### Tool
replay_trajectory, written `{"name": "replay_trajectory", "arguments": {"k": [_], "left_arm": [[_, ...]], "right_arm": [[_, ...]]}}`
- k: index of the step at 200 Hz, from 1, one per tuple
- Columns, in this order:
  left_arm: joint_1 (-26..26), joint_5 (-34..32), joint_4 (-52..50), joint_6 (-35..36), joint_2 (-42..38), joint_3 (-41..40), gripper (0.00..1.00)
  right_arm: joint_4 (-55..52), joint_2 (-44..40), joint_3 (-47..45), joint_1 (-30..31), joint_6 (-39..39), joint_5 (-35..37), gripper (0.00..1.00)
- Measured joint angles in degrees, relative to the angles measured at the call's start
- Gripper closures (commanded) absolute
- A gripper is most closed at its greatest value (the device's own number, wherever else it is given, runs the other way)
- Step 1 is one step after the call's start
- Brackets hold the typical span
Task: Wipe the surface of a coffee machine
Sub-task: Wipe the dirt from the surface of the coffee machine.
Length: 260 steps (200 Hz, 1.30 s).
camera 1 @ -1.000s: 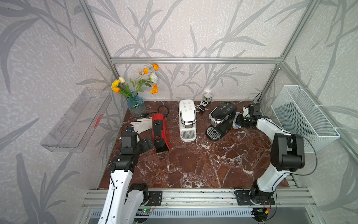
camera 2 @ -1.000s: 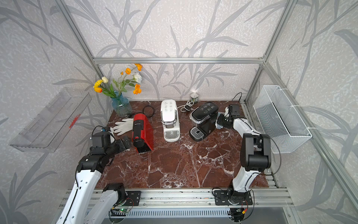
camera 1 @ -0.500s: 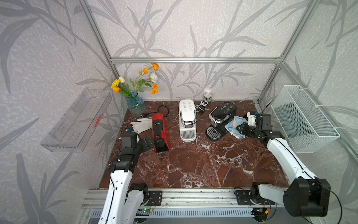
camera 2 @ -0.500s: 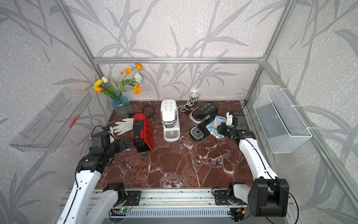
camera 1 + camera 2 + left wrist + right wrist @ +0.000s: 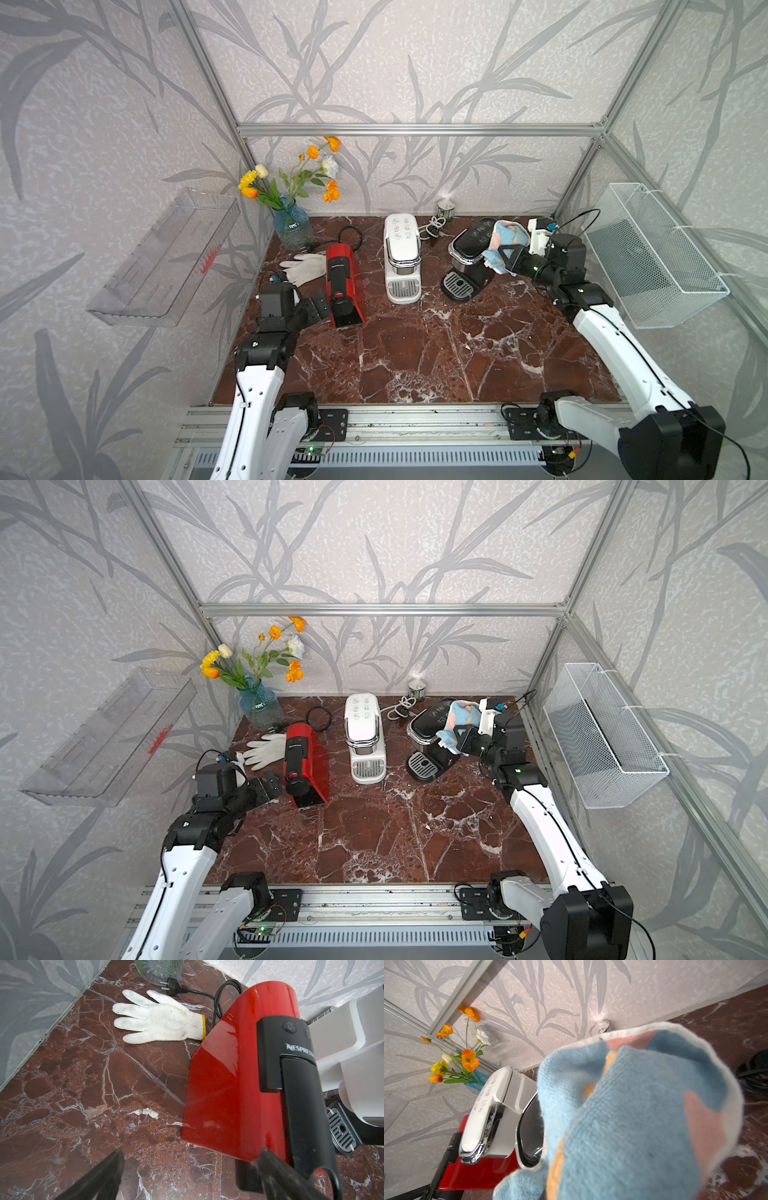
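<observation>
Blue terry cloth point(image 5: 508, 243), patched with orange and pink, lies bunched on the black coffee machine point(image 5: 469, 249), touching the back corner of its glossy top on the side that faces the wire basket point(image 5: 652, 253). The right gripper point(image 5: 506, 261) is clenched on a fold of that cloth and reaches the black machine from the same basket side. In the right wrist view the cloth point(image 5: 633, 1115) fills most of the frame, with the machine's dark top just beside it. The left gripper point(image 5: 320, 305) is released, jaws spread wide with nothing between them. It sits well apart from the black machine, beyond the white coffee machine point(image 5: 401, 253) and near the red coffee machine point(image 5: 343, 286).

As a judgement, the fetching is done: the cloth is in hand and already against the surface. The wiping itself looks barely under way, since most of the top panel and all of the front and drip tray lie uncovered. No streak or shine shows which parts have been wiped. What seems left is to drag the cloth forward across the top and down the sides
</observation>
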Motion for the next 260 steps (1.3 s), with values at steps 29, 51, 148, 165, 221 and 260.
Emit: {"name": "replay_trajectory", "arguments": {"k": [29, 51, 148, 165, 221, 260], "left_arm": [[-0.20, -0.02, -0.35, 0.07, -0.04, 0.00, 0.00], [-0.20, 0.13, -0.92, 0.70, 0.52, 0.00, 0.00], [-0.02, 0.04, -2.43, 1.99, 1.86, 0.02, 0.00], [-0.02, 0.02, -2.43, 1.99, 1.97, 0.02, 0.00], [0.09, -0.20, -2.43, 1.97, 2.27, 0.02, 0.00], [0.09, -0.26, -2.43, 1.97, 2.14, 0.02, 0.00]], "right_arm": [[8.00, 1.38, -5.16, 1.07, 0.28, 1.70, 0.92], [14.93, 1.49, -10.34, 1.07, 0.07, 3.30, 0.92], [21.24, 15.87, -17.75, 1.11, -1.29, 8.70, 0.93], [24.02, 18.40, -18.03, 1.09, -0.61, 9.07, 0.93], [30.36, 26.99, -18.08, 1.14, 4.37, 8.39, 0.94], [28.52, 21.90, -19.41, 3.63, 7.54, 7.89, 0.94]]}}
